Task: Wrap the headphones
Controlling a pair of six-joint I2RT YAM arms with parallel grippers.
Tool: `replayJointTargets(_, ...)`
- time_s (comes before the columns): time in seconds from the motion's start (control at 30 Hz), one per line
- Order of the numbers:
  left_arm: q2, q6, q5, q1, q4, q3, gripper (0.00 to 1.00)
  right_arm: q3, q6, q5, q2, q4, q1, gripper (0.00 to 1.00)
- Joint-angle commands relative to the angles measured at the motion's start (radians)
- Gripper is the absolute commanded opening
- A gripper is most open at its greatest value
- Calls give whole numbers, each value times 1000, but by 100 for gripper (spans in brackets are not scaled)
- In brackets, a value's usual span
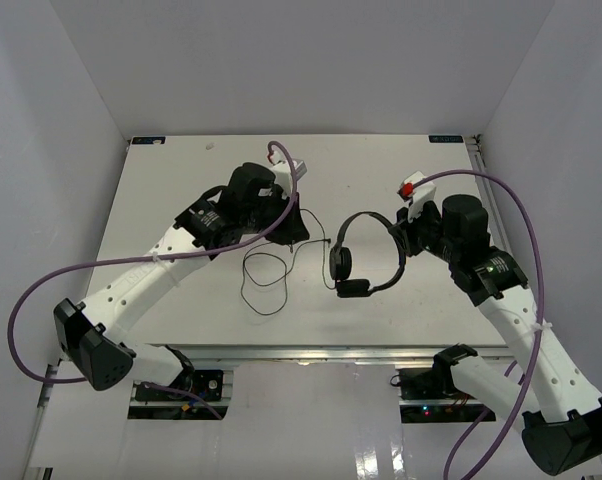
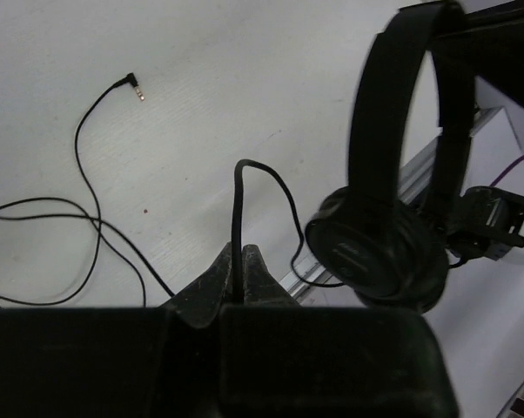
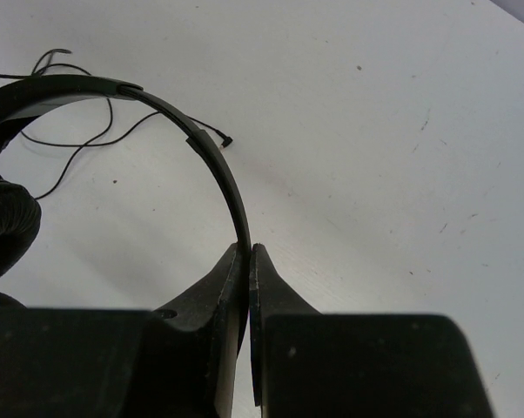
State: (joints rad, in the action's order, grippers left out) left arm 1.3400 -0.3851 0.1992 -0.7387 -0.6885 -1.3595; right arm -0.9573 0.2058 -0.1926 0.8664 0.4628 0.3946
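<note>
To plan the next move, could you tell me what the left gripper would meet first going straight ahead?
Shut on the cord, the left gripper would probably meet only bare table, though depth is unclear; the headphones are off to one side.

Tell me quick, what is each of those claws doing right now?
Left gripper: closed, pinching the headphone cord.
Right gripper: closed, gripping the headband.

Robot lab booth: white walls, white table.
</note>
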Motion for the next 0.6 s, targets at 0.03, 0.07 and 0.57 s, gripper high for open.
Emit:
replayJointTargets(0.03, 54, -65, 135, -6, -90, -104, 0, -5, -123, 149, 35, -155, 24, 8)
replayJointTargets(0.07, 58, -72, 142, -8, -101, -112, 0, -7, -124, 146, 39, -161, 24, 8)
replayJointTargets(0.57, 80, -74, 138, -8, -263, -212, 0, -104, -191, 32, 119, -178, 37, 8)
